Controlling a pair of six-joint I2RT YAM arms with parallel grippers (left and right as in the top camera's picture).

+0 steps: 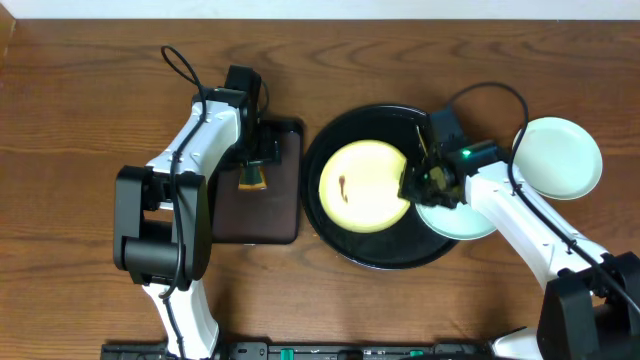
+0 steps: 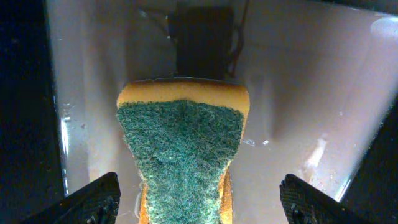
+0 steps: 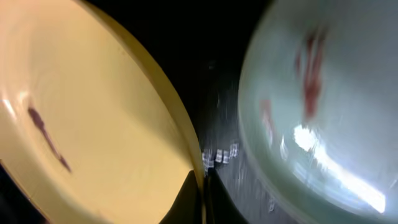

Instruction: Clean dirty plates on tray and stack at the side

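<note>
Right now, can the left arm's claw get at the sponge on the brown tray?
Probably yes. The left claw hangs open right over the sponge, a finger on either side, and nothing lies between them on the brown tray.

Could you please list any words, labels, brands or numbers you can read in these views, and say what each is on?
None: no legible text shows on the yellow plate, the mint plates, the black tray, the brown tray or the sponge.

Even light, blurry right-wrist view.
</note>
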